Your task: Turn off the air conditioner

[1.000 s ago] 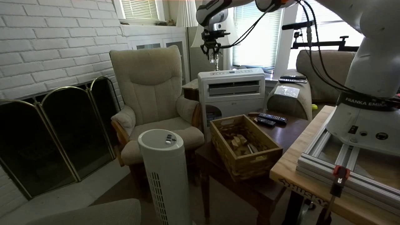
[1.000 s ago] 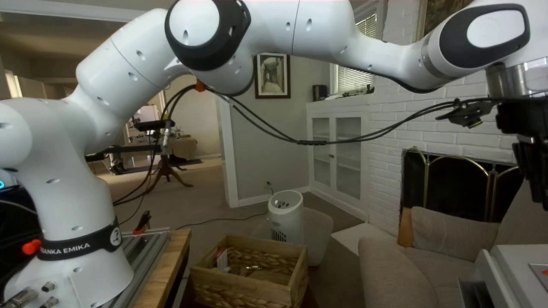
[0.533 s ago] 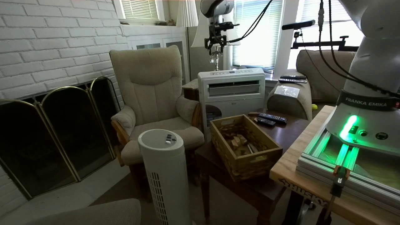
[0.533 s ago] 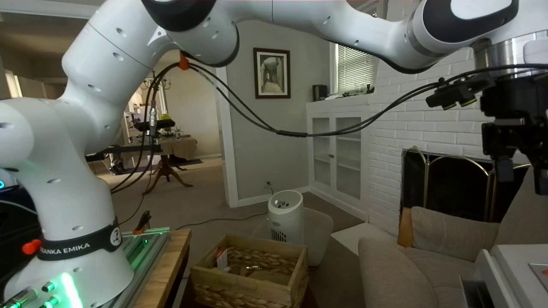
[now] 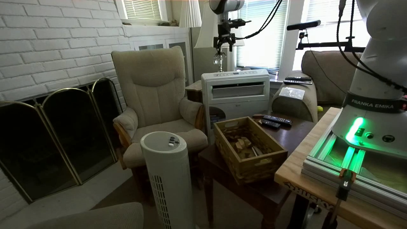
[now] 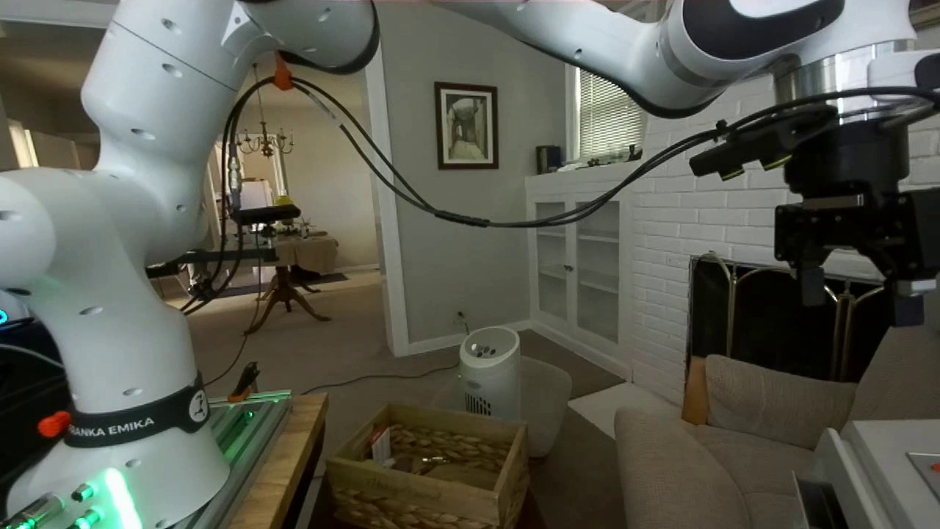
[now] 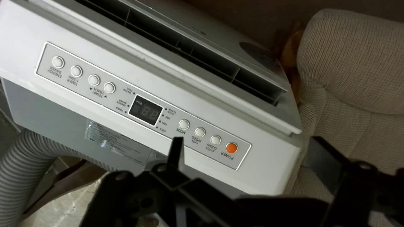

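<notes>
The air conditioner [image 5: 237, 109] is a white boxy unit behind the side table; its corner [image 6: 874, 463] shows at the lower right of an exterior view. In the wrist view its control panel [image 7: 221, 156] lies below me, with an orange power button [image 7: 231, 148] at one end. The display [image 7: 146, 110] is dark, and no indicator lamp looks lit. My gripper [image 7: 247, 140] is open, nothing between its fingers; from the camera the button appears between them, nearer the left finger [image 7: 175, 151]. It hangs above the unit, apart from it, in both exterior views.
A cream armchair [image 5: 155, 95] stands beside the unit, and a glass-based lamp [image 5: 220, 60] behind it. In front are a side table [image 5: 299, 130] with remotes [image 5: 276, 120] and a wooden basket [image 5: 260, 174]. A white tower [image 5: 165, 181] rises nearby. A grey hose [image 7: 19, 179] leaves the unit's back.
The fingers have spread apart. My gripper has shifted right and slightly up in an exterior view. A green light has come on at the arm's base. The vent flap seems to have tilted.
</notes>
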You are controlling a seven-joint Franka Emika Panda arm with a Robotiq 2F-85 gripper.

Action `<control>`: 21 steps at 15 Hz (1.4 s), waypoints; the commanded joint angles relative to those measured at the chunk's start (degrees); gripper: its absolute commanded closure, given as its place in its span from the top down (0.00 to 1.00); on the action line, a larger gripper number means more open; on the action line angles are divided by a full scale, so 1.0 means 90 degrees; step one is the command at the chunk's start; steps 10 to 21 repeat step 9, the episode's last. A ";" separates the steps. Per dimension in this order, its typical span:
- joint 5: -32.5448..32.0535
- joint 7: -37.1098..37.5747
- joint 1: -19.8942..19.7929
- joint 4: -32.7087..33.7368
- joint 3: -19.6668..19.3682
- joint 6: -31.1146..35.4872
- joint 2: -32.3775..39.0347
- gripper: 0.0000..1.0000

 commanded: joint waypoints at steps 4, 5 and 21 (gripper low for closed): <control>-0.0144 0.0054 -0.0178 -0.0082 0.0245 0.0019 -0.0065 1.00; -0.0144 0.0053 -0.0178 -0.0089 0.0246 0.0023 -0.0066 1.00; -0.0145 0.0052 -0.0178 -0.0091 0.0247 0.0024 -0.0067 1.00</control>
